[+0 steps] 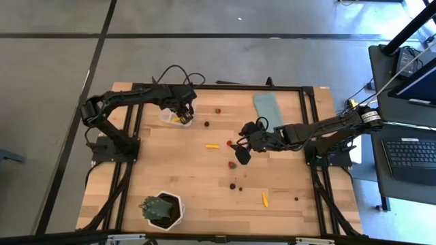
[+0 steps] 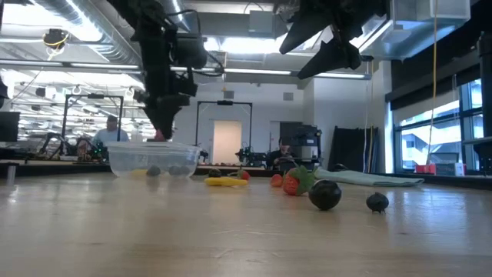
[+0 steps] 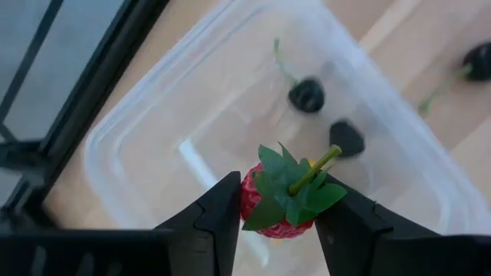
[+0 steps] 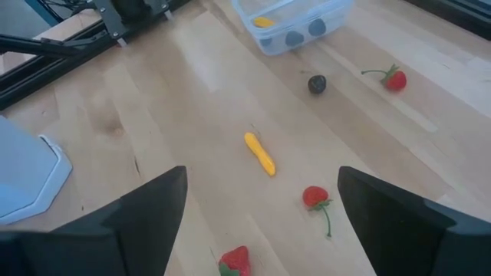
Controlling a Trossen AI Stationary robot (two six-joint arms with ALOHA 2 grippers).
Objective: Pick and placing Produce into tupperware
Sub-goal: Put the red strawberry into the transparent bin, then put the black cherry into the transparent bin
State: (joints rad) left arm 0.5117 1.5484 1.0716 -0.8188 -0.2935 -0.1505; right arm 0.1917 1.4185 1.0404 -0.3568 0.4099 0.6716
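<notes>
Overhead view first: we find the clear tub (image 1: 172, 117) at the table's far left edge, under the left gripper (image 1: 184, 111), with a yellow piece showing inside it. We note the right gripper (image 1: 240, 151) above mid-table, beside a red piece (image 1: 230, 143), and a yellow-orange stick (image 1: 212, 145) lying crosswise toward the tub. A teal cloth (image 1: 268, 110) lies flat near the far edge, and a potted plant (image 1: 162, 209) stands at the near edge.

Low view: we see the tub (image 2: 152, 160) upright on the table, two dark pieces and something yellow on its floor, the left arm directly above it. A dark round piece (image 2: 324, 194) sits nearer the camera.

Left wrist view: we record the left gripper (image 3: 278, 218) clamped on a red strawberry (image 3: 278, 207), one finger on each side, held over the open tub (image 3: 153, 130). Its green stem points up and away from the fingers. Two dark pieces (image 3: 307, 94) rest on the tub floor.

Right wrist view: we find the right gripper (image 4: 261, 203) spread wide, holding nothing, above the bare wood. The yellow-orange stick (image 4: 260, 153) lies between its fingers farther on, long axis running toward the tub (image 4: 291, 23).
</notes>
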